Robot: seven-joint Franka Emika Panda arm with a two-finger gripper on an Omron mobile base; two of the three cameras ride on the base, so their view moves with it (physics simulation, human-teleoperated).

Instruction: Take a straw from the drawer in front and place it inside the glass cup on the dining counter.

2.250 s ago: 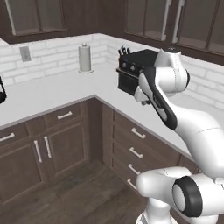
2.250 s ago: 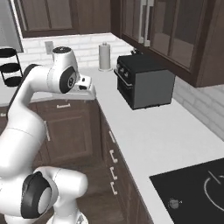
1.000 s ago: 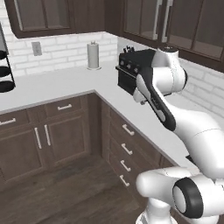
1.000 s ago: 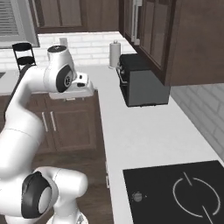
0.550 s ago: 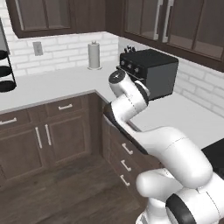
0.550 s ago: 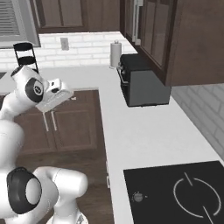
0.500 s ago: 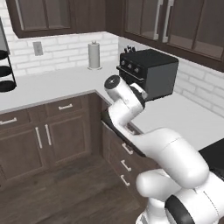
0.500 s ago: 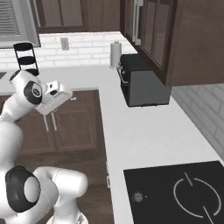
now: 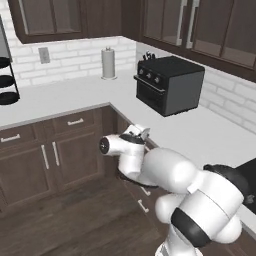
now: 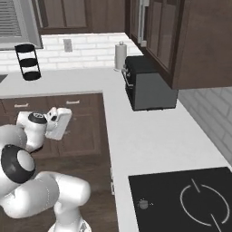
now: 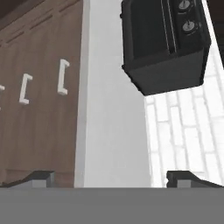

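Observation:
My gripper (image 11: pixel 113 178) is open: its two dark fingertips (image 11: pixel 42 177) stand far apart with nothing between them. The hand hangs low, level with the cabinet fronts below the worktop corner, and the gripper (image 9: pixel 141 133) also shows in the right base view (image 10: pixel 62 118). It looks along a row of closed dark brown drawer fronts (image 11: pixel 43 83) with short silver handles. I cannot tell which of them is the drawer. The straw is hidden. The glass cup and the dining counter are out of view.
A black toaster oven (image 9: pixel 170 85) stands on the white worktop (image 9: pixel 210 132), with a paper towel roll (image 9: pixel 108 63) and a black tiered rack (image 10: pixel 27 61) by the back wall. A black cooktop (image 10: pixel 190 199) lies at the near right. The wooden floor (image 9: pixel 75 220) is open.
The arm has folded down from in front of the toaster oven to low beside the cabinet fronts. Over two seconds the whole view shifted slightly. The gripper stays open.

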